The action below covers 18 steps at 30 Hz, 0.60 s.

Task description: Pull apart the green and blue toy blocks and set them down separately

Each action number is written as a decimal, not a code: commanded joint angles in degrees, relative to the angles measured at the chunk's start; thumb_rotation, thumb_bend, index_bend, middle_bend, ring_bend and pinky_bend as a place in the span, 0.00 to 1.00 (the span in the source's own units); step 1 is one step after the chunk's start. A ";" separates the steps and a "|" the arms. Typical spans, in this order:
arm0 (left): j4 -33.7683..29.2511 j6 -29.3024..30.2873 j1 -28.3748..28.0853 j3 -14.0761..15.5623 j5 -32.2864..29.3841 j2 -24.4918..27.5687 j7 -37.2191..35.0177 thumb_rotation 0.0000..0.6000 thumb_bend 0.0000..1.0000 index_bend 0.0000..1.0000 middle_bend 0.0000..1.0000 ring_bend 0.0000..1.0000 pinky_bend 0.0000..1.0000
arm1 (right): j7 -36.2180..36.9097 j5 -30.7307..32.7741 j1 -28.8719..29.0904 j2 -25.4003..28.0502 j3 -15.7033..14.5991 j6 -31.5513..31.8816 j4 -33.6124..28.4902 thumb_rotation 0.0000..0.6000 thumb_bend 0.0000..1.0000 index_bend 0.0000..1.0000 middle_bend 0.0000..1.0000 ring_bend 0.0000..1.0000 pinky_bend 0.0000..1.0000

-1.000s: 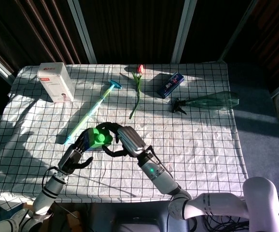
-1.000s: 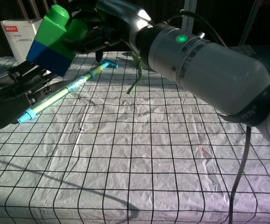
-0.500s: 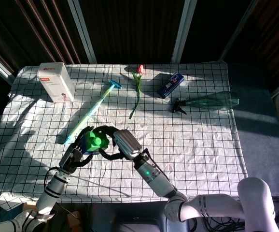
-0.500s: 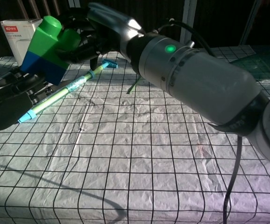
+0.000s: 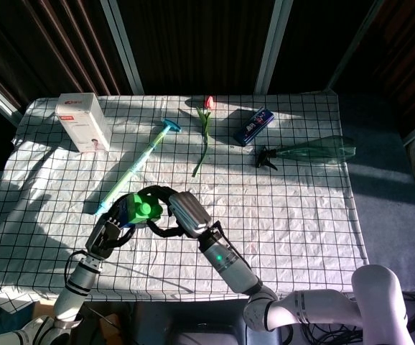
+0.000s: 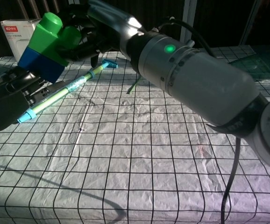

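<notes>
The green block (image 5: 140, 208) (image 6: 51, 32) is still joined on top of the blue block (image 5: 125, 214) (image 6: 39, 61), held tilted above the table near the front left. My right hand (image 5: 171, 212) (image 6: 94, 29) grips the green block from the right, fingers curled around it. My left hand (image 5: 107, 230) (image 6: 11, 95) lies just below and left of the blue block, its fingers stretched toward the block's underside. Whether they touch or grip the blue block does not show.
A long green and blue stick (image 5: 132, 169) (image 6: 62, 91) lies diagonally beyond the hands. At the back stand a white box (image 5: 83, 122), a tulip (image 5: 204, 133), a small dark blue box (image 5: 255, 126) and a lying green bottle (image 5: 311, 151).
My right hand has carried the joined blocks a little left and toward my left hand. The left hand has drawn back slightly and now sits under the blue block.
</notes>
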 commanded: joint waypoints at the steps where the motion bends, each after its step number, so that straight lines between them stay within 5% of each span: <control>1: 0.23 2.29 0.77 -0.10 1.08 -0.70 1.37 1.00 0.37 0.29 0.23 0.01 0.17 | -0.28 0.21 -0.05 0.03 -0.09 -0.16 0.09 1.00 0.41 0.96 0.74 0.66 0.62; 8: 0.27 2.98 1.38 -1.00 0.21 -1.74 1.11 1.00 0.54 0.43 0.40 0.18 0.36 | -0.35 0.28 -0.11 0.08 0.10 -0.35 -0.35 1.00 0.41 0.96 0.74 0.66 0.62; 18: -1.14 1.82 1.82 -1.71 -1.20 -1.19 -1.33 1.00 0.74 0.52 0.50 0.28 0.48 | 1.07 -0.38 -0.54 0.78 0.42 -0.54 -0.95 1.00 0.41 0.96 0.74 0.66 0.62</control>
